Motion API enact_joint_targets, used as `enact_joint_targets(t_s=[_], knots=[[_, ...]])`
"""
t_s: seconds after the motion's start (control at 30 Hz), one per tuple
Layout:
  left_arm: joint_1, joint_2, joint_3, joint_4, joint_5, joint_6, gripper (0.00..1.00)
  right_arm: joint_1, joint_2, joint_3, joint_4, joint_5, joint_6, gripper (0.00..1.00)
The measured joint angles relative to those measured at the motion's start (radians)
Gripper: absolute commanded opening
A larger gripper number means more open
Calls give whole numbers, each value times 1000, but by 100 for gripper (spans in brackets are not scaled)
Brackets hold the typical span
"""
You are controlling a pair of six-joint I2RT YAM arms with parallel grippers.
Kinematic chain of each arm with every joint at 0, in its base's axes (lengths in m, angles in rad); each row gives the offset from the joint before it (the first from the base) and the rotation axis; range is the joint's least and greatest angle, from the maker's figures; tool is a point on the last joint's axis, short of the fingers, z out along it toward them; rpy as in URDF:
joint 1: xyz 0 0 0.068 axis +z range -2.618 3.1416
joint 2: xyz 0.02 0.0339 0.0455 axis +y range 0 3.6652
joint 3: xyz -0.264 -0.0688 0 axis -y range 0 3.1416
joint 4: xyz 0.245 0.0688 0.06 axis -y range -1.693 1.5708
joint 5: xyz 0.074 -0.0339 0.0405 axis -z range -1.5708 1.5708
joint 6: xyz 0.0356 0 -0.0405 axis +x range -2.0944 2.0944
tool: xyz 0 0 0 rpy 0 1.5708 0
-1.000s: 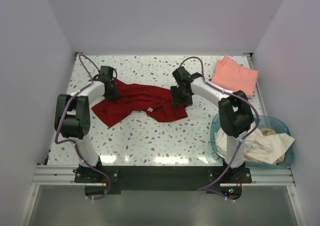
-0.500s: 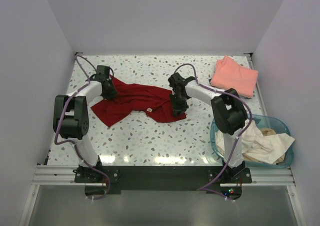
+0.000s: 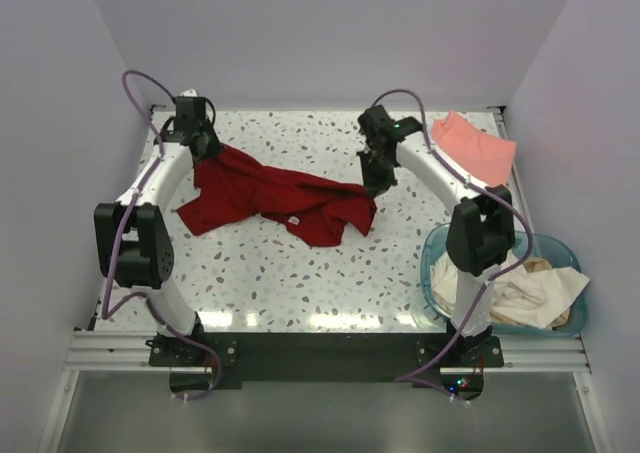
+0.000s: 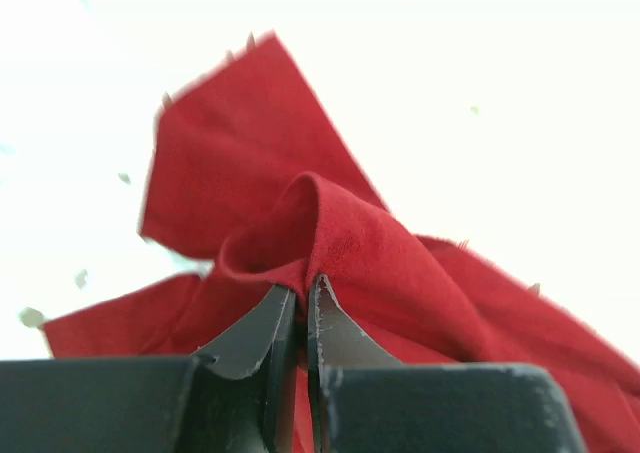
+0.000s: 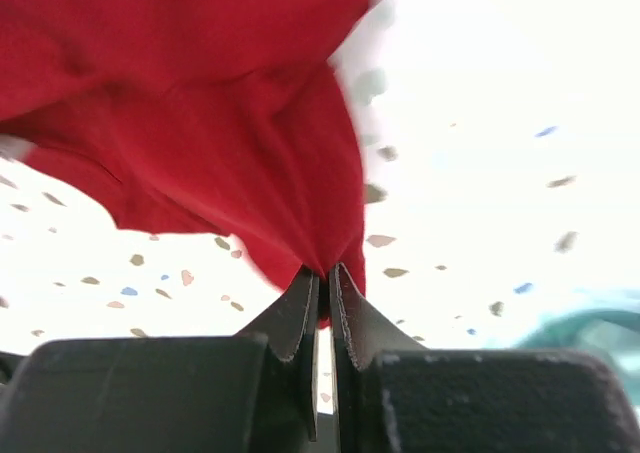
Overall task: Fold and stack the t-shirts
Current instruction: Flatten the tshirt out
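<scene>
Small white neck label (image 3: pixel 296 218) on the large dark red cotton t-shirt (image 3: pixel 270 188), print too small to read. My left gripper (image 4: pixel 303 291) is pinched tight on a fold at the shirt's far-left end, by the back-left corner. My right gripper (image 5: pixel 322 273) is clamped on its right edge. Shirt stretches betw. them across the speckled surface (image 3: pixel 300 273). Open room along the near strip. Salmon-pink t-shirt (image 3: pixel 480 148) sits in the far-right corner.

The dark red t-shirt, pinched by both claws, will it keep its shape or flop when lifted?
Probably floppy: the dark red t-shirt drapes in wrinkled folds between the left claw and right claw. Likely light, since small pinches of cloth hold it. Its middle lies bunched on the table, so it may drag.
</scene>
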Motion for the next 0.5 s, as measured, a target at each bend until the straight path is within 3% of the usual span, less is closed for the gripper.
enact_joint_targets(t_s=[0.23, 0.37, 0.5], knots=[[0, -73, 181, -15, -139, 39, 0, -115, -147, 262, -133, 87, -39, 2], [0, -183, 190, -13, -182, 53, 0, -118, -214, 314, -194, 116, -42, 3], [0, -313, 153, 25, -188, 85, 0, -106, -264, 314, -241, 121, -38, 10]])
